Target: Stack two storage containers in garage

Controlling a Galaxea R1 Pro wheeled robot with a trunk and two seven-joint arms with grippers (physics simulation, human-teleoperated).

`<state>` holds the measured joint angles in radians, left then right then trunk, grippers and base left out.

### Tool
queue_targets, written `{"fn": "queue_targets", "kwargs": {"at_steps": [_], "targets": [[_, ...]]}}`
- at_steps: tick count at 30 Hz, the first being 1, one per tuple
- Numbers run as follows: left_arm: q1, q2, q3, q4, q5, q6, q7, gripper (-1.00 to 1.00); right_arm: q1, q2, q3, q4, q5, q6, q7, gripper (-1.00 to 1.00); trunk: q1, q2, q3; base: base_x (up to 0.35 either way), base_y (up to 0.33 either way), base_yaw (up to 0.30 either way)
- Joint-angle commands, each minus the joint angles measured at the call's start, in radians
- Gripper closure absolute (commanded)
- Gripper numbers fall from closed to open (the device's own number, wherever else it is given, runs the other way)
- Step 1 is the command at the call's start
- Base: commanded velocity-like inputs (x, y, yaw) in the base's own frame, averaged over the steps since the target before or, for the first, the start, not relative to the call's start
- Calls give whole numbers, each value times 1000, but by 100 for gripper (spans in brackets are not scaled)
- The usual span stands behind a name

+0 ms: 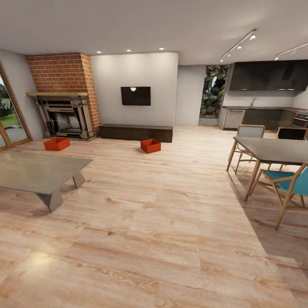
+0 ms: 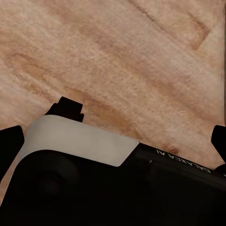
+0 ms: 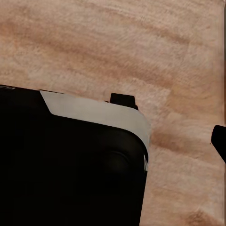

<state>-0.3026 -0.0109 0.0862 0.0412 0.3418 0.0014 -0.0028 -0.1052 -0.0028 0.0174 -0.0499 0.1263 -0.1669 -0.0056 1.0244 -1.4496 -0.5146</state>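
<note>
I am in the living room, on its light wood-plank floor (image 1: 162, 205). The two storage containers are small orange-red open boxes far ahead. One container (image 1: 57, 143) lies in front of the fireplace (image 1: 64, 115). The other container (image 1: 150, 145) lies by the long dark low cabinet (image 1: 136, 132). In the left wrist view my left gripper (image 2: 113, 143) hangs over wood floor and my own black-and-white base, its dark fingertips (image 2: 10, 143) wide apart at the picture's edges, holding nothing. The right gripper (image 3: 113, 143) shows one fingertip (image 3: 220, 141) at the edge, also empty. The garage is out of view.
A low grey coffee table (image 1: 38, 171) stands at the near left. A dark dining table (image 1: 273, 149) with wooden chairs (image 1: 286, 182) stands at the right, with a kitchen (image 1: 265, 98) behind. Glass garden doors (image 1: 8, 115) are at far left. Wide open floor runs ahead.
</note>
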Motion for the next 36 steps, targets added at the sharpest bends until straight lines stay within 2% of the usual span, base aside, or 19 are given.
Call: {"fn": "queue_targets", "kwargs": {"at_steps": [1,36], "targets": [[-1,0,8,2,1,0,0,-100,-1,0,1,1,7,-3,-1,-100,1,0,-1,342,0,0],[-1,0,7,2,1,0,0,-100,-1,0,1,1,7,-3,-1,-100,1,0,-1,342,0,0]]}}
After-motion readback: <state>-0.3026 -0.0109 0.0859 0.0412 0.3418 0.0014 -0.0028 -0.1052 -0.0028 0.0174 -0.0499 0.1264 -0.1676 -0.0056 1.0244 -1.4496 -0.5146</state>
